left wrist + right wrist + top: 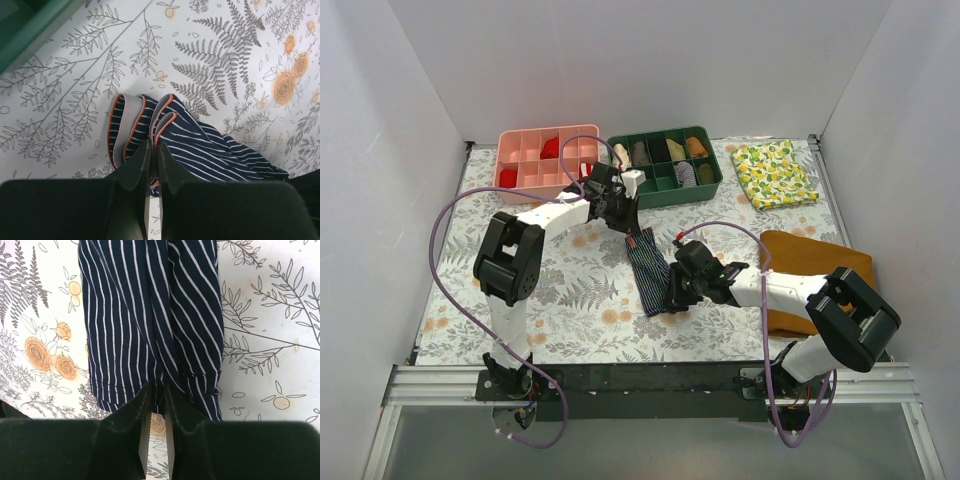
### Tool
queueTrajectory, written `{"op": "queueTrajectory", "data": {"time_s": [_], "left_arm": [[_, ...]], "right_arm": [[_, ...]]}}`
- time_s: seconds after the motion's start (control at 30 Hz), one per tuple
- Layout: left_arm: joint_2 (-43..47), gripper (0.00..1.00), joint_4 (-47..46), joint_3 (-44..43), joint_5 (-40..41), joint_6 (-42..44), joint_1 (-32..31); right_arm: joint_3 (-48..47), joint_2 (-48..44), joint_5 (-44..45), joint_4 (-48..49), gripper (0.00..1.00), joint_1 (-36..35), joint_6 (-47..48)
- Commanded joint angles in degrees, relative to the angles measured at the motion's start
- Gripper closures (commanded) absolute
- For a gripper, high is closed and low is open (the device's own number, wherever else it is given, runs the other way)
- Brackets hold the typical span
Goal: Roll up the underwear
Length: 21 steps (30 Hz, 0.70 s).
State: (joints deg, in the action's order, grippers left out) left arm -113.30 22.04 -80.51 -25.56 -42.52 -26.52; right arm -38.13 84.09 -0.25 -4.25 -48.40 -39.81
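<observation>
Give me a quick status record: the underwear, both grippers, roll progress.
underwear: the underwear is folded into a long narrow strip and lies on the table between the two arms
left gripper: the left gripper is shut on the orange-edged waistband end
right gripper: the right gripper is nearly closed on the opposite hem end, and the folds gather toward its tips
roll progress: no roll formed yet
nearby: the green tray sits just beyond the waistband end

I have my left arm (555, 213) reaching forward and my right arm (780, 288) reaching leftward, both pairs of jaws pinched on the underwear (646, 265), the right slightly gapped.
</observation>
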Motion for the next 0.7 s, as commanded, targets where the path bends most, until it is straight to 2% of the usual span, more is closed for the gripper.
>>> {"op": "queueTrajectory", "data": {"time_s": [0.0, 0.33, 0.5, 0.67], "left_arm": [[-0.3, 1.00, -3.5, -2.4, 2.4, -0.7, 1.3], [-3.9, 1.00, -2.5, -6.7, 2.7, 0.9, 2.3], [-4.5, 0.87, -2.2, -7.0, 1.9, 1.0, 2.3], [-3.7, 0.79, -1.9, -7.9, 1.7, 1.5, 2.3]], "right_arm": [[3.6, 4.0, 2.4, -5.5, 0.76, -0.1, 0.9], [4.4, 5.9, 0.6, -5.0, 0.76, -0.1, 1.3], [3.6, 6.0, 0.6, -5.0, 0.75, -0.2, 2.0], [2.9, 5.0, 0.6, -4.8, 0.73, -0.2, 2.4]]}}
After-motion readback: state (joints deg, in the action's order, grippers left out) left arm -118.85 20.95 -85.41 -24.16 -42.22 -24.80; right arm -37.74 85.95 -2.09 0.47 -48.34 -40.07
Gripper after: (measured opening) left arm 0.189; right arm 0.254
